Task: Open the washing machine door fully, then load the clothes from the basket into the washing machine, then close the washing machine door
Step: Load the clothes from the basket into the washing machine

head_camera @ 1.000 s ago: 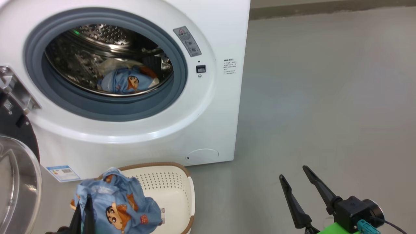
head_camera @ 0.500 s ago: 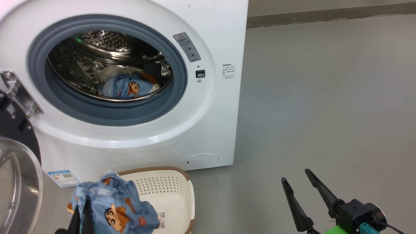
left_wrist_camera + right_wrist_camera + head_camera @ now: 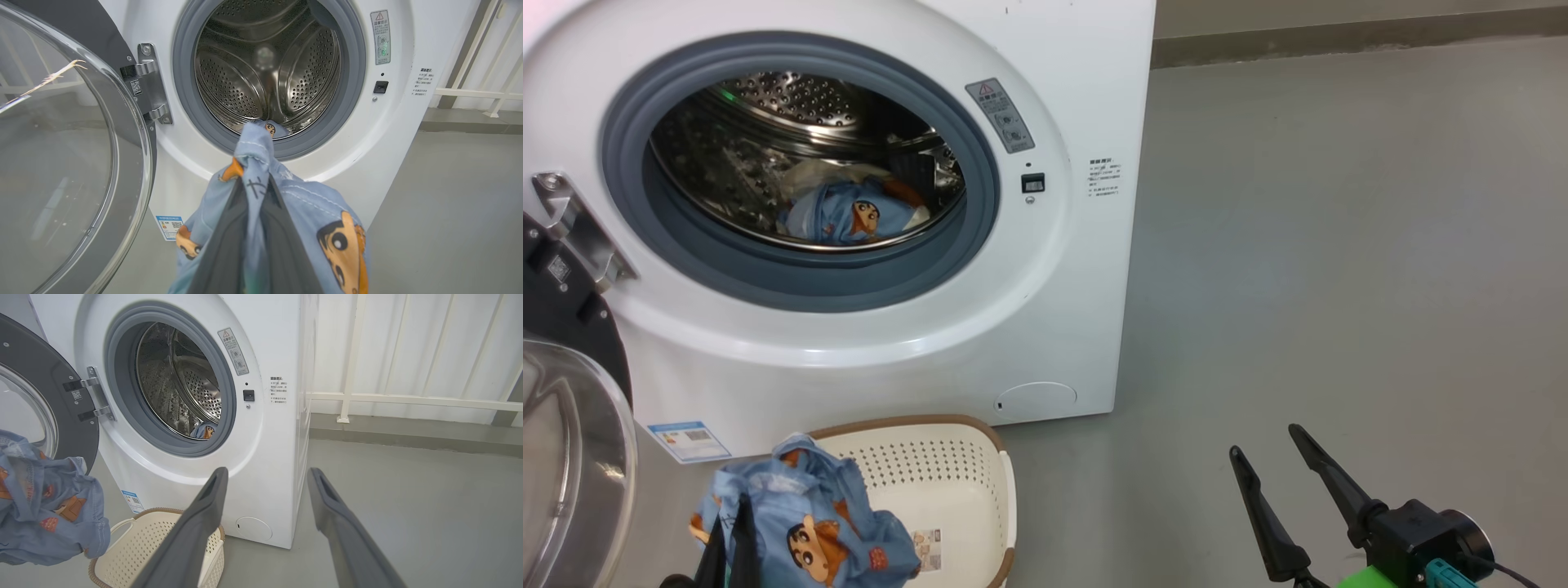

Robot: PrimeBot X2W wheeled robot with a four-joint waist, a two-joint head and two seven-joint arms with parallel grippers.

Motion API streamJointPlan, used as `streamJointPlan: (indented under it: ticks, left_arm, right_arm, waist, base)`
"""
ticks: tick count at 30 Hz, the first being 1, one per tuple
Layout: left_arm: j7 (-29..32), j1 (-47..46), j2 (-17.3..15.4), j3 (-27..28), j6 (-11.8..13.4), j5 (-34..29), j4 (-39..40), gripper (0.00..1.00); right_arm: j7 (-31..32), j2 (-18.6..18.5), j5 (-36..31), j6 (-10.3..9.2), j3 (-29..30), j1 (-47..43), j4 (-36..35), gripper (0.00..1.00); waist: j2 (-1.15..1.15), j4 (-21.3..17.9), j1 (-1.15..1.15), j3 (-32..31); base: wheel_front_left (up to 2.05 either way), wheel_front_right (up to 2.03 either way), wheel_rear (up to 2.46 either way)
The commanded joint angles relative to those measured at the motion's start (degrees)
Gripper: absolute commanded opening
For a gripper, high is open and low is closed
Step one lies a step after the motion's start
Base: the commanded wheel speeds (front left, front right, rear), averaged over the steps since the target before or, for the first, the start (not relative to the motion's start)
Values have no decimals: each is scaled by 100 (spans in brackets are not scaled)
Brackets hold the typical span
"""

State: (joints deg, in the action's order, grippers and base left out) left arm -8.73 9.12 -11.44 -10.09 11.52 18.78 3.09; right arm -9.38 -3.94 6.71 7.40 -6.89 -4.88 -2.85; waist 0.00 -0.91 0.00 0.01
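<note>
Grey floor point(image 3: 1339, 245) under washing machine point(image 3: 1045, 327) and basket point(image 3: 947, 469)

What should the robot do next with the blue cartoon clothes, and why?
Probably lift it up and forward into the drum. The left gripper is shut on the blue garment above the basket, and the washing machine door stands open.

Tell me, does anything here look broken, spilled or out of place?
Nothing stands out. The washing machine door hangs open, some clothes lie in the drum, and the left gripper holds a blue printed garment near the basket.
</note>
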Motion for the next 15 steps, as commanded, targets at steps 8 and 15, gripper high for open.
streamJointPlan:
  ticks: [8, 15]
  left_arm:
    - [-55, -688, -52, 144, -123, 182, -294, 0]
    - [-158, -1460, 17, 71, -365, 302, -1165, 0]
  right_arm:
    - [12, -28, -26, 9, -195, 206, -250, 100]
    - [-13, -63, -21, 9, -286, 449, -302, 100]
  waist:
    - [0, 46, 0, 263]
    - [0, -32, 0, 729]
  base:
    - [0, 0, 0]
    - [0, 0, 0]
